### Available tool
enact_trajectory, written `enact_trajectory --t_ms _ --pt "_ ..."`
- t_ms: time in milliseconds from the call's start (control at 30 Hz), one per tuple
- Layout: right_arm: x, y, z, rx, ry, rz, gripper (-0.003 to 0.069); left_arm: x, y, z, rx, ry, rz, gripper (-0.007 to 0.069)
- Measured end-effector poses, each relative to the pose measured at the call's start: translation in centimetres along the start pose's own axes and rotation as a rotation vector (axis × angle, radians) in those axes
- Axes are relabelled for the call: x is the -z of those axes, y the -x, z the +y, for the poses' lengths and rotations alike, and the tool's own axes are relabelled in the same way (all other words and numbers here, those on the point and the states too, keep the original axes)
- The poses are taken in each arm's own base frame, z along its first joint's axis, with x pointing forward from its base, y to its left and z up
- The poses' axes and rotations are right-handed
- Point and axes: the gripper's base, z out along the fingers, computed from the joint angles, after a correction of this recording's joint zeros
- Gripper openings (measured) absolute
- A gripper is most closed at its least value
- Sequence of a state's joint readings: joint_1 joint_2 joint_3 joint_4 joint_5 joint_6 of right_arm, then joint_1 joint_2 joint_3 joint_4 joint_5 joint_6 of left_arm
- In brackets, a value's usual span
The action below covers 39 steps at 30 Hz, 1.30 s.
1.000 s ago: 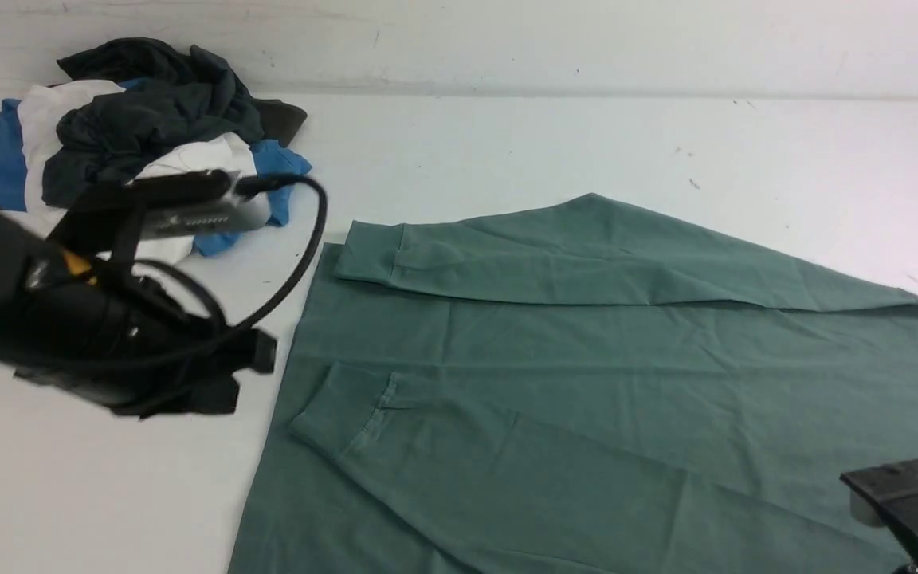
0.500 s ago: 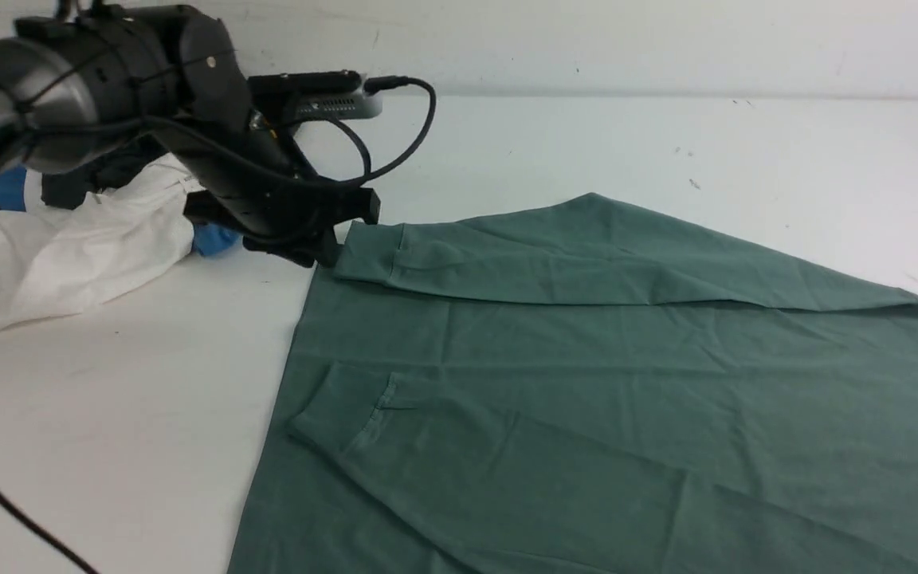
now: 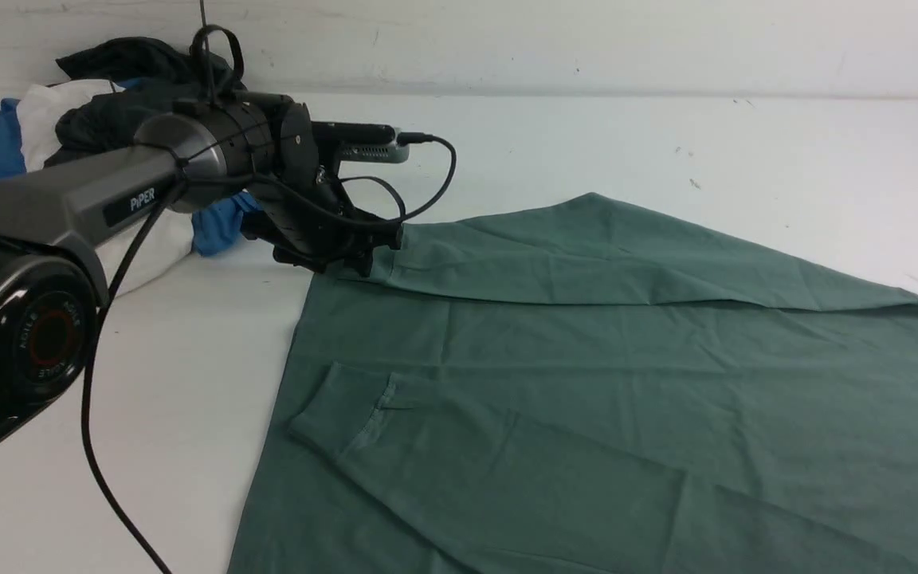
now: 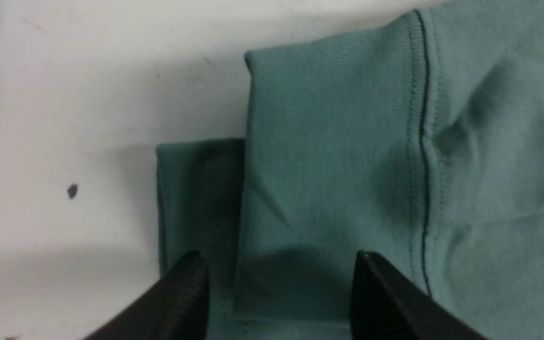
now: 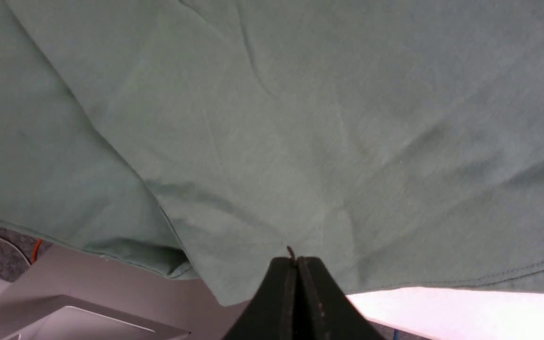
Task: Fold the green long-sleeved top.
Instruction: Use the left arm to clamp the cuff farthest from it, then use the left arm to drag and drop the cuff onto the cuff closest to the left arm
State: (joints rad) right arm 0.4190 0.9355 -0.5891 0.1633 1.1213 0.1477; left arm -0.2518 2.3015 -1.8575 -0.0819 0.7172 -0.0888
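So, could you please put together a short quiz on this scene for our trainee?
1. True or false: the left fingers stand open over a sleeve cuff of the green top.
2. The right fingers are: A open; B shut; C out of view.
3. Fill in: in the front view, the pile of clothes lies at the far ____ of the scene.
Key: 1 true; 2 B; 3 left.
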Motion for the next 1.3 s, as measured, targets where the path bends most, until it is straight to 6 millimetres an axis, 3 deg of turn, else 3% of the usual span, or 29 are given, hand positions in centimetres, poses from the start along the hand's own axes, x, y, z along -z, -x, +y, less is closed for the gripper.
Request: enact_trajectory --t_ms 167,300,367,400,500,633,733,800,833,867,1033,1167,1300 --pt "0.0 0.1 0.0 0.003 -0.005 -0.007 -0.0010 -0.2 0.4 -0.1 0.033 -0.018 -0.037 0.0384" --pt "0.0 0.2 -0.1 0.003 -0.007 -0.019 -0.0010 -0.1 0.5 -0.2 0.059 -0.029 -0.045 0.0330" --pt "0.0 0.2 -0.1 0.004 -0.008 -0.026 -0.0010 -0.4 0.4 -0.3 0.068 -0.033 -0.040 0.0230" --pt "0.0 0.2 -0.1 0.004 -0.007 -0.027 -0.0010 -0.4 0.4 -0.3 0.068 -0.032 -0.039 0.0222" --pt "0.0 0.3 -0.1 0.004 -0.007 -0.029 -0.0010 -0.8 0.2 -0.1 0.070 -0.030 -0.028 0.0064" --pt "0.0 0.3 -0.1 0.004 -0.007 -0.029 -0.0010 -0.3 0.2 0.2 0.075 -0.027 -0.008 0.0003" --pt "0.0 0.3 -0.1 0.004 -0.007 -0.029 -0.0010 1.1 0.5 0.0 0.074 -0.029 0.005 -0.0004" --pt "0.0 0.3 -0.1 0.007 -0.012 -0.030 -0.0010 3.9 1.3 -0.3 0.062 -0.036 0.008 -0.0004" --pt "0.0 0.3 -0.1 0.007 -0.012 -0.030 -0.0010 4.2 1.4 -0.4 0.061 -0.038 0.005 -0.0004" --pt "0.0 0.3 -0.2 0.009 -0.017 -0.030 -0.0010 6.7 1.9 -0.7 0.052 -0.050 0.007 -0.0004" --pt "1.4 1.4 -0.5 0.007 -0.083 -0.084 -0.0010 13.8 2.1 -1.6 0.011 -0.099 0.041 -0.0004" --pt "4.2 3.1 -0.7 0.008 -0.170 -0.187 -0.0010 16.5 1.2 -2.0 0.002 -0.119 0.115 -0.0004" --pt "5.9 3.8 -1.4 -0.017 -0.230 -0.221 -0.0010 17.6 0.8 -2.3 -0.008 -0.122 0.118 -0.0004"
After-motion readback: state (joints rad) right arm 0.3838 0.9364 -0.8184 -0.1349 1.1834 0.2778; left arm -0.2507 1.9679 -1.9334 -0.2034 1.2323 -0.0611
